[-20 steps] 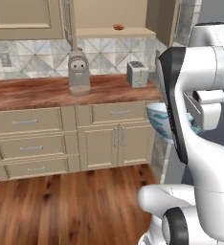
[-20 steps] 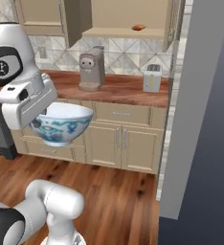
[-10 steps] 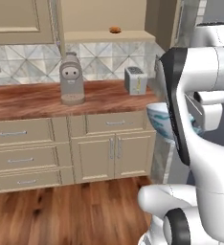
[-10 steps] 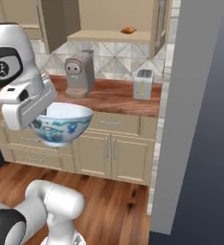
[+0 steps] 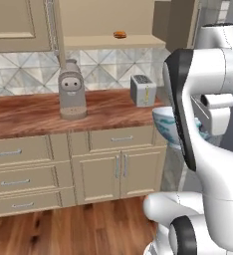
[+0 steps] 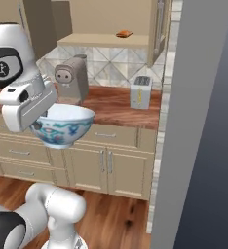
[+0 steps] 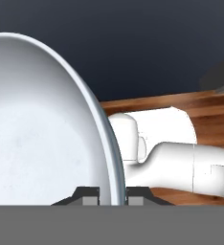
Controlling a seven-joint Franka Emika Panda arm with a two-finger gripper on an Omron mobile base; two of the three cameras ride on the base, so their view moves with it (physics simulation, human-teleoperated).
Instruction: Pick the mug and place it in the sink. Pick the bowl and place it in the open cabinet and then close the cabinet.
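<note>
My gripper (image 7: 112,194) is shut on the rim of the large white bowl (image 7: 37,124), one finger on each side of the rim. The bowl (image 6: 62,126) hangs upright in the air in front of the lower drawers, its blue-green pattern showing, with the gripper (image 6: 42,116) at its left rim. The arm hides most of the bowl (image 5: 164,124) in the left base view. Above the counter, the beige cabinet (image 5: 103,17) stands open with its doors swung out, one carrying a long silver handle (image 6: 160,22). The mug and the sink are out of view.
On the wooden counter (image 5: 29,112) stand a grey coffee machine (image 5: 71,89) and a toaster (image 5: 143,90). A small orange item (image 5: 120,35) lies on the cabinet shelf. Low drawers and doors (image 5: 116,169) run beneath. A tall grey panel (image 6: 203,121) stands close on the right.
The whole picture has shifted and the counter looms larger, so the base has driven nearer. The bowl stays in my grip at the same spot relative to the arm.
</note>
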